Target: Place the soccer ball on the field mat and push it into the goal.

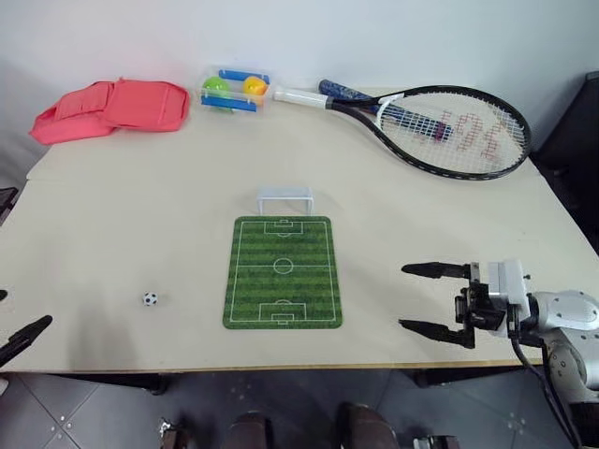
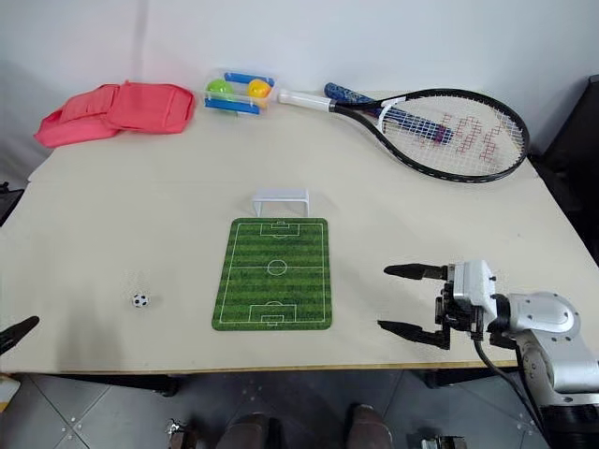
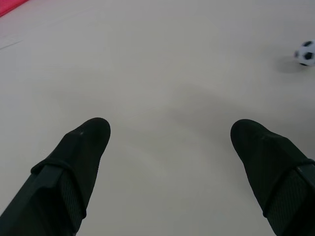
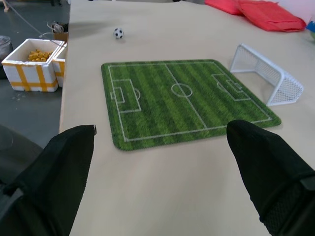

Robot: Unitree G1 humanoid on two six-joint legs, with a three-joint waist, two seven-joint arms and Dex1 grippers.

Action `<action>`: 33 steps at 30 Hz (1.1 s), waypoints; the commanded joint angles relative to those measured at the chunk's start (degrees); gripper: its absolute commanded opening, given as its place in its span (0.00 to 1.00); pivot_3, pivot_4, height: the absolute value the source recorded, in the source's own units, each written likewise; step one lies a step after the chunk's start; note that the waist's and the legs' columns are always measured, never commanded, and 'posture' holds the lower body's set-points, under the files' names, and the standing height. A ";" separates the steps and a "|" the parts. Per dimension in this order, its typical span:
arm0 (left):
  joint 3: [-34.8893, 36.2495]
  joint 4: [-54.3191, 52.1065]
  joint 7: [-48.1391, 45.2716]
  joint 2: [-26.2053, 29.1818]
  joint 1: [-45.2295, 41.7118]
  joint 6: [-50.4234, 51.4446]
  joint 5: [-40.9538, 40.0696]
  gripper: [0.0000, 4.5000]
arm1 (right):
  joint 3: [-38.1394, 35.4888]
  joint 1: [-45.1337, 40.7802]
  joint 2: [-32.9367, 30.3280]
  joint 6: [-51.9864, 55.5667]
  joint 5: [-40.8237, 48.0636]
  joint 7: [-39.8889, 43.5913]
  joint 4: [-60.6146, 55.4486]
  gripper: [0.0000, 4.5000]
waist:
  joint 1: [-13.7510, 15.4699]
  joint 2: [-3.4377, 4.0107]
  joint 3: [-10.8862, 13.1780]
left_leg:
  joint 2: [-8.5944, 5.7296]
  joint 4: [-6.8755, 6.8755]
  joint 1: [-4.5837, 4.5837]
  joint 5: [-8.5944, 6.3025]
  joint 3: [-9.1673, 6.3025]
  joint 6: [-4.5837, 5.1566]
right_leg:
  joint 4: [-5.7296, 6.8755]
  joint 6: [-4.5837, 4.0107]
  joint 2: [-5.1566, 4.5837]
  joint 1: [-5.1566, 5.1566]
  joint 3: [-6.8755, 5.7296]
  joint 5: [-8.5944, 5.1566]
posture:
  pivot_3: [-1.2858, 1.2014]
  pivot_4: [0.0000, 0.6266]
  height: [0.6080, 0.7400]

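The tiny black-and-white soccer ball (image 1: 150,299) rests on the bare table, left of the green field mat (image 1: 283,272). The white goal (image 1: 284,197) stands just past the mat's far end. My left gripper (image 3: 170,135) hovers open over the table near its front left edge, with the soccer ball (image 3: 306,52) some way ahead and to its right; one fingertip (image 1: 37,325) pokes in at the front left. My right gripper (image 1: 436,298) is open and empty, to the right of the mat near the front edge, pointing left at the field mat (image 4: 184,98).
A tennis racket (image 1: 440,126) lies at the back right. A clear box with green and yellow-orange balls (image 1: 234,89) sits at the back centre, a red cloth bag (image 1: 112,108) at the back left. White foam boxes (image 4: 34,64) stand on the floor beyond the table's front edge, toward the left.
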 commanded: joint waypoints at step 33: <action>-21.16 -11.76 -2.80 -11.12 -13.24 10.35 1.11 0.87 | 6.89 -0.72 17.36 -0.35 6.61 -5.62 -14.29 1.00 | 0.05 -0.34 -0.16 | 0.06 0.16 0.10 -0.02 0.64 0.00 | 0.64 -0.04 0.09 -0.53 0.77 0.03 | 0.52 0.24 1.00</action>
